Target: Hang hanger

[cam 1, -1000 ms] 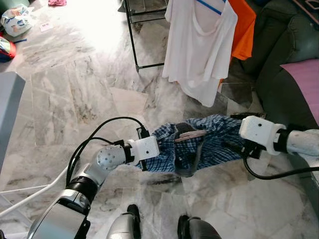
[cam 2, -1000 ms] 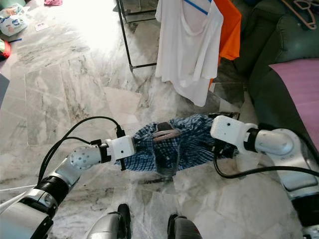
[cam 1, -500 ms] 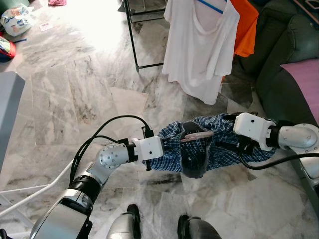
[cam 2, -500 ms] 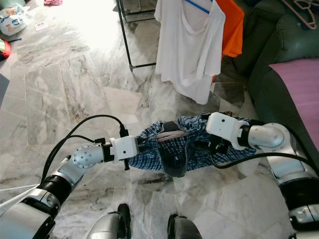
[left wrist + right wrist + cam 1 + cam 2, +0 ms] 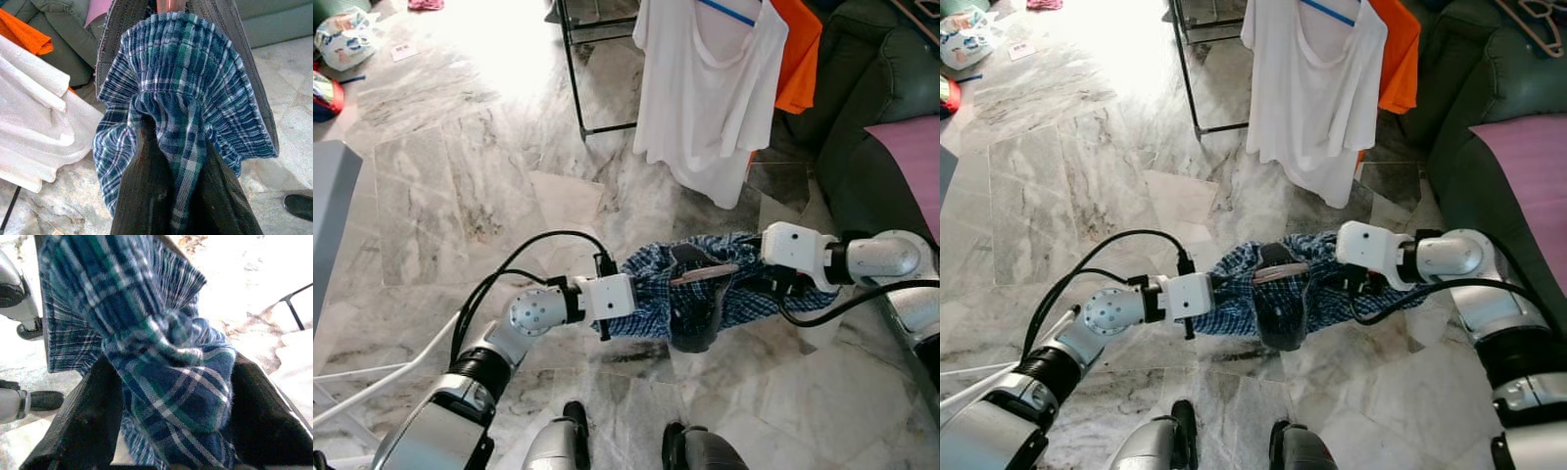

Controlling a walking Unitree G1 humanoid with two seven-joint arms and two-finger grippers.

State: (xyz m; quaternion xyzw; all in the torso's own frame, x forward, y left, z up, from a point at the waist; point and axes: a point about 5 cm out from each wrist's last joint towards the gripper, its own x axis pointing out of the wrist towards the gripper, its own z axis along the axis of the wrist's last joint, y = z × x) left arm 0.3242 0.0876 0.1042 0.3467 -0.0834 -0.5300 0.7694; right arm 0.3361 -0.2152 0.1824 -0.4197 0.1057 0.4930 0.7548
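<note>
Plaid cloth, blue and checked, is stretched in the air between the left gripper and the right gripper, the left with its two black fingers pinched shut on a bunched end, the right with its fingers wide open around the other, seemingly to keep the garment spread on its hanger above the marble floor. It hangs in front of the robot, well short of the black rack where a white shirt and an orange garment already hang, so carrying it there looks like the remaining work.
</note>
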